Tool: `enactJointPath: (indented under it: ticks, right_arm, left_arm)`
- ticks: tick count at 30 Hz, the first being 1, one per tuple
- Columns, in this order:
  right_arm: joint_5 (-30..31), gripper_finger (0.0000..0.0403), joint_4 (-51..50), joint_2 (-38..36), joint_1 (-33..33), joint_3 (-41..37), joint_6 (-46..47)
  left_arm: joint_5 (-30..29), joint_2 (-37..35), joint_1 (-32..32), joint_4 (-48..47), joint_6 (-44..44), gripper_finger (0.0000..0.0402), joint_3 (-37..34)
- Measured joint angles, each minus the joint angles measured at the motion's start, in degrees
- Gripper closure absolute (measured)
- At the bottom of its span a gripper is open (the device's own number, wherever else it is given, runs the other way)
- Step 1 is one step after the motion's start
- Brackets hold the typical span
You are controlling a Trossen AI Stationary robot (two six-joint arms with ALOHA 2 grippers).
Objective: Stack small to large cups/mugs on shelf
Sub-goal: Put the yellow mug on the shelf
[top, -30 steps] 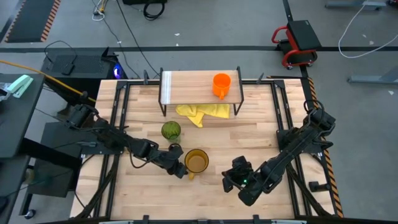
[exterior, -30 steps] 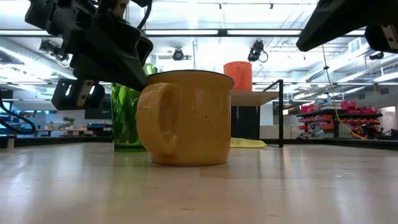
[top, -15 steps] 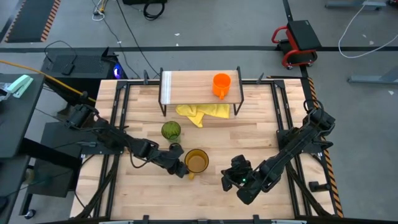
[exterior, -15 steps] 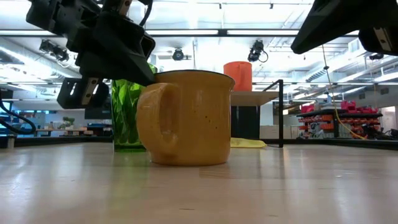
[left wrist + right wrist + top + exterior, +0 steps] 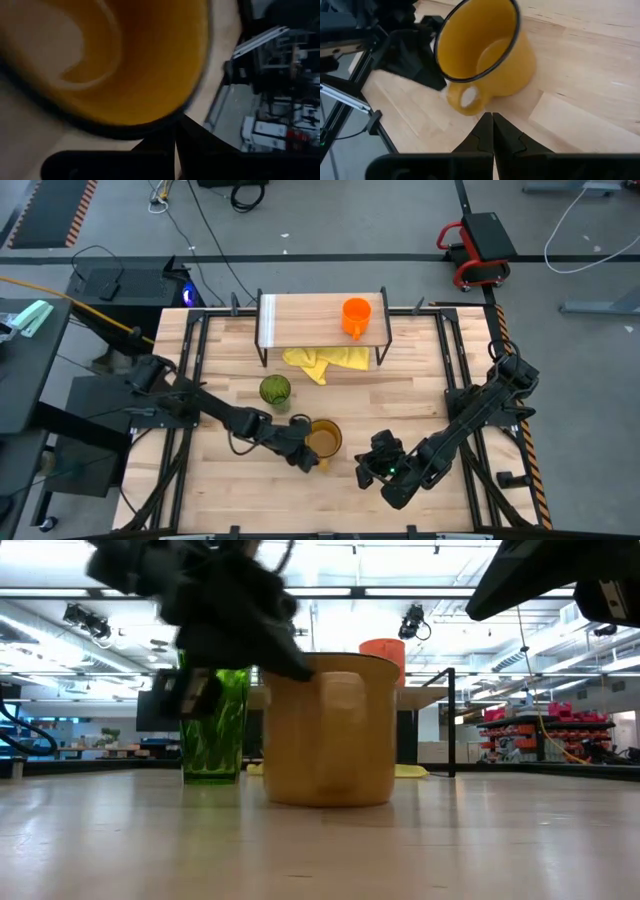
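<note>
The amber-yellow mug (image 5: 323,437) stands upright on the tabletop, its handle (image 5: 464,99) toward the near edge. My left gripper (image 5: 305,455), shut, is against the mug's left side; in the left wrist view the mug's inside (image 5: 125,60) fills the upper left of the picture. My right gripper (image 5: 367,467), shut, waits right of the mug, pointing at it. The green tumbler (image 5: 276,391) stands on its base behind and left of the mug. The orange mug (image 5: 356,315) stands on the right part of the shelf's board (image 5: 300,318). My left gripper (image 5: 175,142) comes slanting down from the table's left, and its shut fingers (image 5: 420,65) lie against the mug's outer wall next to the handle, just under the dark rim (image 5: 150,127). The mug stays upright with its base on the table.
A yellow cloth (image 5: 325,360) lies under and in front of the shelf. Black frame rails (image 5: 190,350) border the tabletop on both sides. Bare wood lies between the mug and the shelf, and along the near edge.
My left gripper has moved toward the table's right, against the mug. The mug has slid a little to the right and turned about, its handle swinging from the left side round toward the near edge. The right arm kept still.
</note>
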Motion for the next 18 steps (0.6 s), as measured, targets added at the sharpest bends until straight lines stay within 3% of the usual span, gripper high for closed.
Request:
enactJointPath:
  ticks: [10,18]
  right_arm:
    - [-0.40,0.0395,-0.25,0.00,1.20,0.00,0.80]
    - [-4.81,0.0387,-0.55,0.00,4.41,0.00,2.75]
  left_arm:
    - [2.23,1.98,0.55,-0.34,2.64,0.0391,2.69]
    - [3.04,1.68,-1.24,-1.36,2.60,0.0373,2.71]
